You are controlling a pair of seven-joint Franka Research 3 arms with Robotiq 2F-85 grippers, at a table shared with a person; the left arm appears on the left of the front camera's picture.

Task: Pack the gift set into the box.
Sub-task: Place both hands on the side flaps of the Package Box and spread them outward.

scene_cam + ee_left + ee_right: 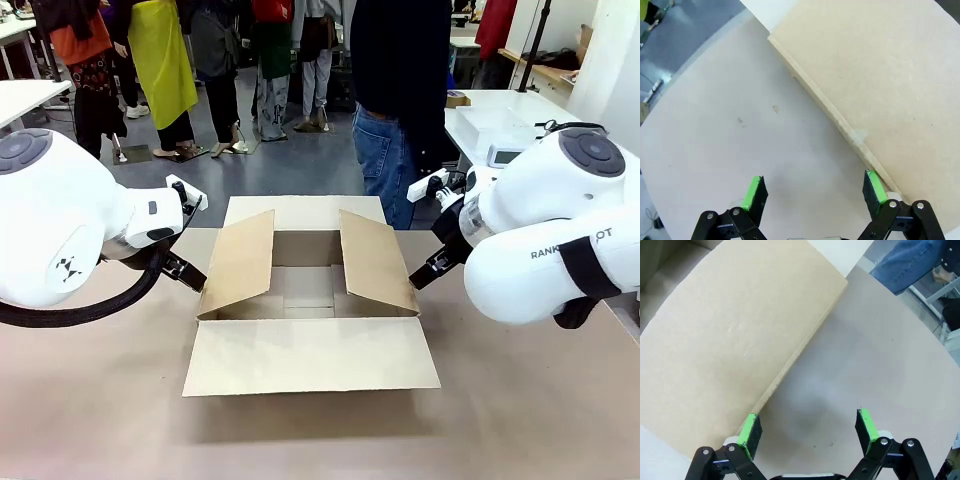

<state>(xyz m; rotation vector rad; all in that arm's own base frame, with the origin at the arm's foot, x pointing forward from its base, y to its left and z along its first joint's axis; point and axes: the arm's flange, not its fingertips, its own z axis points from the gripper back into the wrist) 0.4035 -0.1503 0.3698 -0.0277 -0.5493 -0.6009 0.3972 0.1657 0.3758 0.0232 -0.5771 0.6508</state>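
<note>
Box (305, 292) sits mid-table, opening up, and the floor seen between its flaps is bare cardboard. Its near flap (310, 355) and far flap (300, 210) lie flat, while the left flap (240, 262) and right flap (375, 262) stand slanted, leaning in over the opening and narrowing it.

At the left flap's near, low corner is the left gripper (192, 273). In its wrist view the left gripper (815, 185) is spread wide and holds nothing, with one pad (874, 185) just beside the flap's edge; whether it touches I cannot tell. The right gripper (420, 277) mirrors this at the right flap's near corner. Seen from its own wrist, the right gripper (807, 425) is equally wide and empty, with a pad (749, 429) close against the cardboard edge.

A person (400, 100) stands at the far side of the table (100, 420).

Packing looks barely begun: the step in hand seems to be readying the box. Next, each arm likely needs to press or pull its side flap outward and down, evenly, so the box doesn't skid sideways and the mouth stays wide enough for the set.
</note>
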